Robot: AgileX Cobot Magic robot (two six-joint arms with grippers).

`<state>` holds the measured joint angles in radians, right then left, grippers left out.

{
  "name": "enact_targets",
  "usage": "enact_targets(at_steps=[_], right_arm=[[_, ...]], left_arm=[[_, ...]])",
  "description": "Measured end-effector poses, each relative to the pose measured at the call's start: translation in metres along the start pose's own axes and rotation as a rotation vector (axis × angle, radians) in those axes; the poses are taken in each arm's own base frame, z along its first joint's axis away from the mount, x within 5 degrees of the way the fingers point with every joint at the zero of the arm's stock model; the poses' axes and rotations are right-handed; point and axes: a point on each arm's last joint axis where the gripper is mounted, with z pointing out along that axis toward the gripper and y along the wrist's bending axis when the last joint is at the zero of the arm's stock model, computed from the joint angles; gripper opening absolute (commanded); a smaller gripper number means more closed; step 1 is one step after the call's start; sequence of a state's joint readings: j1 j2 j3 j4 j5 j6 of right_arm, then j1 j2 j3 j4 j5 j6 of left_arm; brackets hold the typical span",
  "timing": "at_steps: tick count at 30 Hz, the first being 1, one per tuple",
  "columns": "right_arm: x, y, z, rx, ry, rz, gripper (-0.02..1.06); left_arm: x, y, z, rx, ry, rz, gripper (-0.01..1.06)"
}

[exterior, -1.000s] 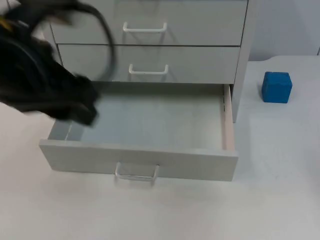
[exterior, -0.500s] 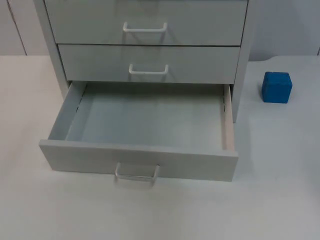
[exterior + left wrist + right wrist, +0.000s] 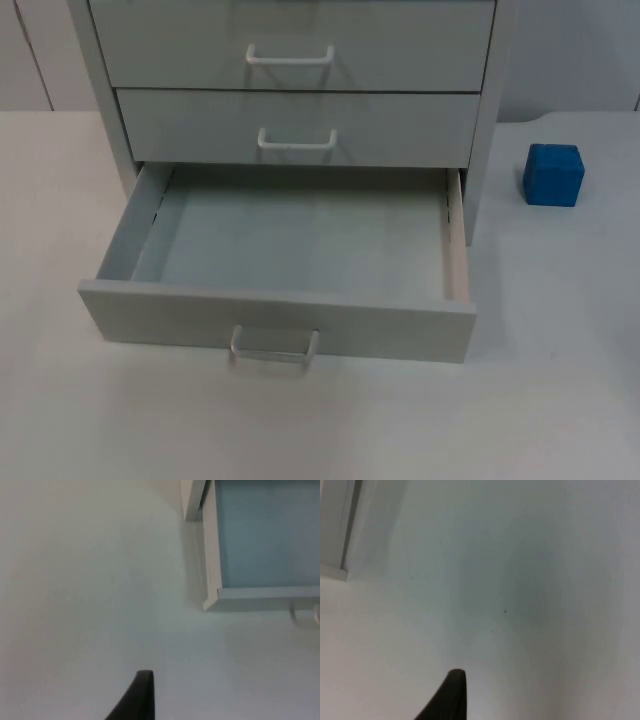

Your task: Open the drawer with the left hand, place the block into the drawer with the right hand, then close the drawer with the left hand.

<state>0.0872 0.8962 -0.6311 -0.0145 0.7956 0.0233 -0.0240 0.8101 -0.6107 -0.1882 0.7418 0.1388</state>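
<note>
Blue block (image 3: 553,175) sits on the white counter (image 3: 560,380), just right of the grey drawer cabinet (image 3: 295,60) and apart from it. I see the bottom drawer (image 3: 275,320) pulled out, its handle (image 3: 274,346) facing me. I read no writing anywhere. Left gripper (image 3: 135,700) hovers over counter beside the drawer's corner; right gripper (image 3: 447,697) over bare counter; I cannot tell either's opening.

top cam sits high in front of the cabinet (image 3: 480,110), looking down and forward, with the open drawer (image 3: 280,320) mid-frame. left wrist cam looks down at the table (image 3: 90,580) from close by and catches that same drawer's (image 3: 265,592) corner. right wrist cam also points down at bare table (image 3: 520,580), with a cabinet edge (image 3: 335,530) in frame.
</note>
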Motion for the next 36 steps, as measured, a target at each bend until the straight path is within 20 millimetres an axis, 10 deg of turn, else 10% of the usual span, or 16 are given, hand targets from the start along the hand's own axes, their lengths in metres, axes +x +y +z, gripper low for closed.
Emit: enact_targets(at_steps=[20,36], right_arm=[[-0.032,0.001,0.014,0.0,0.016,0.017,1.03],[-0.154,0.01,0.17,-0.006,0.133,-0.002,1.03]], left_arm=[[0.014,-0.003,-0.025,-0.004,-0.085,0.034,1.05],[0.015,0.0,-0.025,-0.034,-0.081,0.065,1.05]])
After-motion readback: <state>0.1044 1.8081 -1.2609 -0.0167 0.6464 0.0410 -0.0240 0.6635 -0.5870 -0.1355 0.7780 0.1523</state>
